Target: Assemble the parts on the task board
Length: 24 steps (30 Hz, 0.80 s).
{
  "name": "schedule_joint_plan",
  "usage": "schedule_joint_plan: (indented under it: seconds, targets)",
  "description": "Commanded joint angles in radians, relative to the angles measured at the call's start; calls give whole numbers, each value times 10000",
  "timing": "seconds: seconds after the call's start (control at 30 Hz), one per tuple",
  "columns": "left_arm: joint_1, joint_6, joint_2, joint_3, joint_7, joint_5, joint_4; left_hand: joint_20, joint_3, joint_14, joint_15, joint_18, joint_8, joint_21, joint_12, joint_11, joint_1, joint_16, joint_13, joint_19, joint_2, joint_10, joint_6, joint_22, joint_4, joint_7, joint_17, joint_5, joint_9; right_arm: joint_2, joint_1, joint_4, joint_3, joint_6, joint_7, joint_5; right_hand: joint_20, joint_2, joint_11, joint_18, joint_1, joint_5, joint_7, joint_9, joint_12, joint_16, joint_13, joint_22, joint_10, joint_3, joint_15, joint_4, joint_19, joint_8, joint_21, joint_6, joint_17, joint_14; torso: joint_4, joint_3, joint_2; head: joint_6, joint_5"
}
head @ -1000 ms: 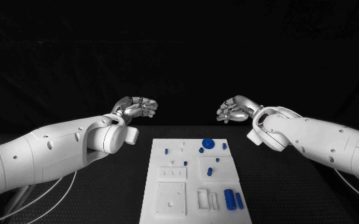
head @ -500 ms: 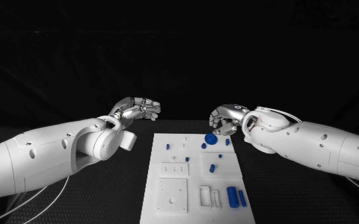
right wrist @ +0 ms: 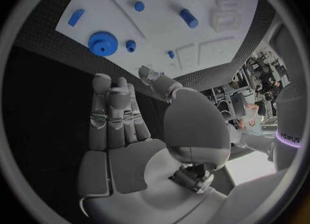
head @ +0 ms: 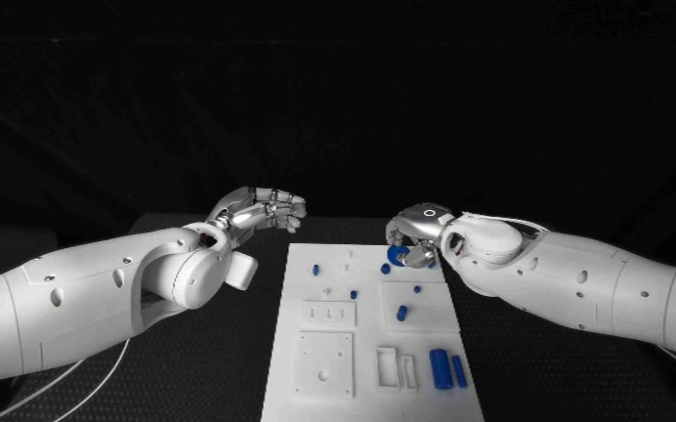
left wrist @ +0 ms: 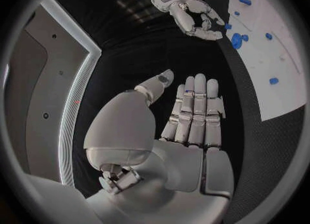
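We judge the assembly barely begun: blue parts (head: 440, 367) lie scattered across the task board (head: 321, 383) at the bench's centre. Our right robot hand (head: 417, 242) hovers over the blue gear (right wrist: 101, 42) at the board's one o'clock corner, fingers partly curled, holding nothing. Our left robot hand (head: 264, 209) waits at ten o'clock, spread and empty.

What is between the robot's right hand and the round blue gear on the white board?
Nothing visible. In the right wrist view the right hand has its fingers close together and partly curled, empty, pointing toward the blue gear, with only bare table and board between them.
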State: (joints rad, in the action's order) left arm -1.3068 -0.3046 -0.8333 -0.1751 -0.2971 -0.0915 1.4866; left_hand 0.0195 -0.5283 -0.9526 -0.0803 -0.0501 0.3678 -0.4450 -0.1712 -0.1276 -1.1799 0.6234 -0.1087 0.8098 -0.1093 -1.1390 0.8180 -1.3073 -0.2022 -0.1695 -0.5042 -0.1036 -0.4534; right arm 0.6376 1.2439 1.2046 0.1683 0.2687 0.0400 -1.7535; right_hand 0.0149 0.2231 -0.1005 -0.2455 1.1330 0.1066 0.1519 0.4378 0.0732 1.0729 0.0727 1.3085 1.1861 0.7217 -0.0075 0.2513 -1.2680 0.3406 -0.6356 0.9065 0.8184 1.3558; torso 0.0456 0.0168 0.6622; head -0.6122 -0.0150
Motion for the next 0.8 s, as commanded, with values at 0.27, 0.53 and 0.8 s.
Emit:
schedule_joint_plan:
  seconds: [0.27,0.53,0.8]
  targets:
    - [-12,284,50,10,-103,-57,25,0,-16,93,-15,-38,-67,-74,131,-57,287,18,33,-134,-66,71,-16,-224,36,-63,13,153,32,-254,-210,-312,-8,79,261,-829,-275,204,-76,-163,56,-162,-38,-22,-78,238,-34,242,-93,250,19,-88,-241,-86,-287,-13,-115,-135,158,46,264,5,-112]
    - [-14,278,27,14,-110,-59,160,-9,-22,112,-23,-39,-74,-80,153,-65,334,16,38,-169,-92,79,-19,-223,57,-64,18,191,36,-418,-296,-478,-8,45,299,-973,-263,206,-113,-163,66,-199,-38,-43,-89,338,-58,233,-228,323,55,-134,-203,-133,-386,-78,-187,-168,250,82,449,13,-172]
    - [-14,286,22,18,-108,-59,200,-14,-33,130,-28,-40,-81,-84,173,-73,345,10,43,-188,-98,96,-25,-223,62,-66,22,197,39,-520,-393,-734,-8,20,295,-1096,-257,193,-115,-163,100,-231,-42,-50,-83,383,-58,227,-264,374,58,-139,-183,-145,-425,-92,-224,-184,302,118,588,32,-221]
